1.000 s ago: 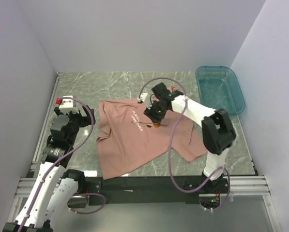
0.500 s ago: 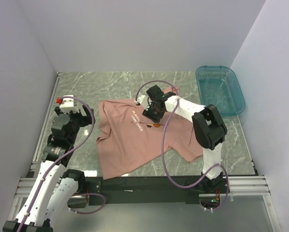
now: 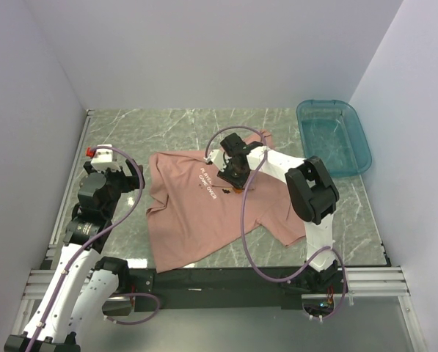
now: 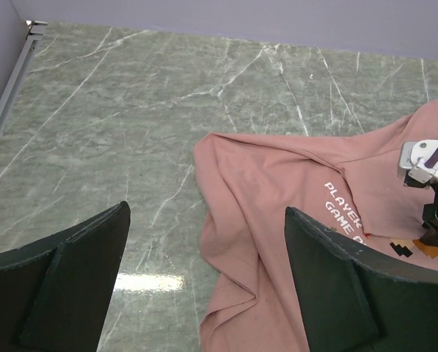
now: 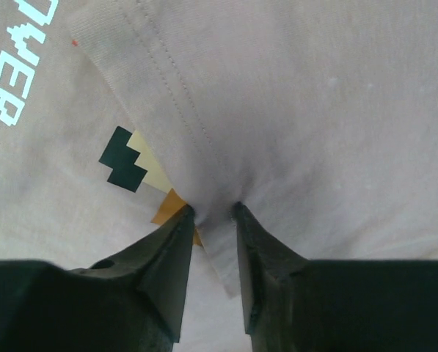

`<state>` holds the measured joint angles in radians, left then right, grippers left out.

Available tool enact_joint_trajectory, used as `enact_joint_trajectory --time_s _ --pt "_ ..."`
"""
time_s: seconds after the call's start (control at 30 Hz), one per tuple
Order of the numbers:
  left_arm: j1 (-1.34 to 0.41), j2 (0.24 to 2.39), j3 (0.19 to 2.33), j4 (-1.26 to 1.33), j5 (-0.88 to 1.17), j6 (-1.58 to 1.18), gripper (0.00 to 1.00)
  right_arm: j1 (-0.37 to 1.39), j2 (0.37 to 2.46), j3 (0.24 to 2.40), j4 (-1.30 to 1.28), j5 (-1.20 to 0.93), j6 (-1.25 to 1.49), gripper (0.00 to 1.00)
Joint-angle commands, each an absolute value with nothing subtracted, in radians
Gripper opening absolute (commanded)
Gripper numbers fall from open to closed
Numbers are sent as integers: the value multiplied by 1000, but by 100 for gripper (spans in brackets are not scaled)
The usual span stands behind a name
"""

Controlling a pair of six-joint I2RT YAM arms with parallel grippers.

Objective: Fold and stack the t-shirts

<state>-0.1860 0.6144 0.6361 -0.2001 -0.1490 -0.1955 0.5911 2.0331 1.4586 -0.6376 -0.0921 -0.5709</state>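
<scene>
Right now the right gripper (image 5: 211,213) presses down on the pink shirt (image 5: 314,110), its fingers (image 5: 167,257) pinching a stitched fold of cloth just beside the pixel print (image 5: 127,158). The left gripper (image 4: 205,213) stands wide apart, holding nothing; the shirt's edge lies ahead of it on the table (image 4: 94,110).

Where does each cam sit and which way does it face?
Top external: high behind the bases, looking down at the table; left arm, right arm, t-shirt, teal bin show.
Left wrist: on the left arm, facing forward-down at the t-shirt; open left gripper frames the bottom.
Right wrist: close above the t-shirt, facing down; right gripper pinches a fold.
Shared: top and left wrist both show the right gripper.
</scene>
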Motion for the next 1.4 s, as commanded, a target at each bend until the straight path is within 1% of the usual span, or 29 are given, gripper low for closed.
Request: enact_joint_trajectory --time_s 0.0,0.03,0.1,0.13,0.17,0.47,0.63,0.87,1.03,1.17,1.37 --pt "-189 609 653 -158 -130 -183 91 594 2062 1489 -658 -74 -575 34" --pt "-189 612 655 -160 -130 -183 91 592 2059 1497 -660 -71 -574 28" --pt "-189 611 653 -160 -130 -183 91 589 2054 1512 -670 -68 -580 21" --pt "-189 611 655 -160 -130 -183 91 589 2042 1519 -673 -67 -580 14" --pt "-189 612 655 -158 -129 -183 91 589 2037 1525 -683 -64 -580 11" --pt "-189 614 655 -156 -126 -179 91 589 2028 1657 -761 -72 -618 8" --pt "-189 615 652 -156 -129 -176 91 589 2094 1776 -842 -121 -634 10" --pt "-189 614 653 -152 -120 -176 91 589 2106 1707 -807 -115 -634 14" --pt "-189 614 652 -153 -120 -176 91 586 2114 1689 -798 -107 -627 26" --pt "-189 614 652 -153 -120 -175 91 581 2103 1690 -798 -106 -626 28" --pt "-189 617 652 -152 -117 -175 91 566 2088 1681 -798 -109 -624 29"
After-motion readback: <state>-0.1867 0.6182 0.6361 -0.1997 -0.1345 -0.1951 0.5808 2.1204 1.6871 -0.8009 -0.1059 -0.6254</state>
